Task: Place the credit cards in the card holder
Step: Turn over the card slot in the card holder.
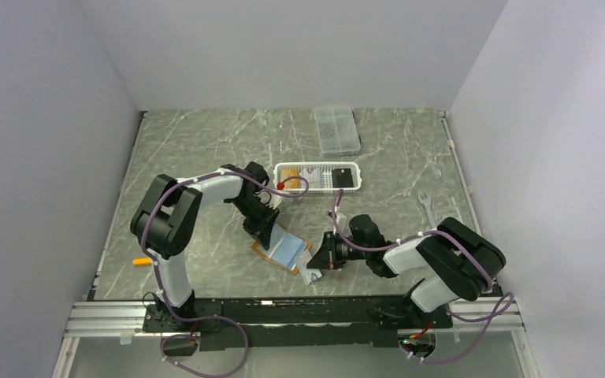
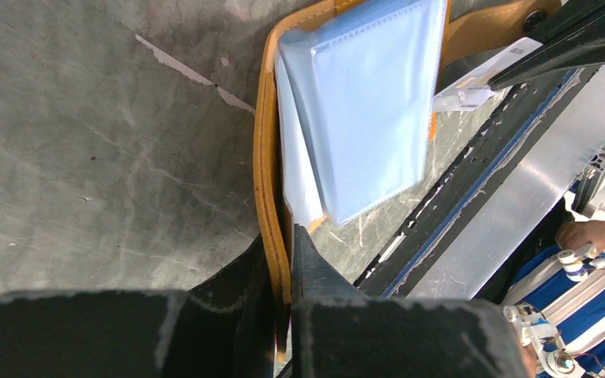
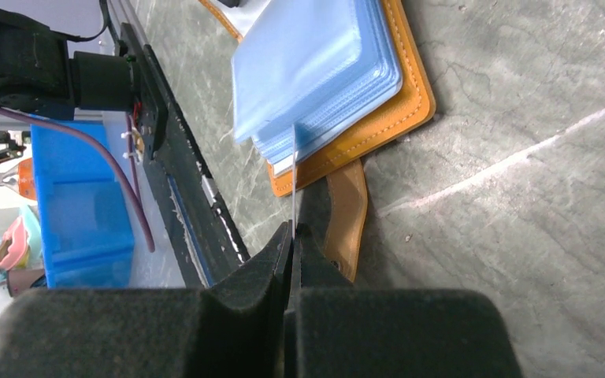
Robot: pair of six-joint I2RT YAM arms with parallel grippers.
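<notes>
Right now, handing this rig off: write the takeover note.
Left gripper: fingers shut on the card holder's orange cover, open on the table.
Right gripper: fingers shut on a pale card, edge at the blue sleeves.
Done: none visibly seated.
Left: slide this card in, then the remaining cards in the white basket.

Leather-like matt card holder [image 3: 410, 102], veined stone-look table [image 3: 520, 197]
</notes>
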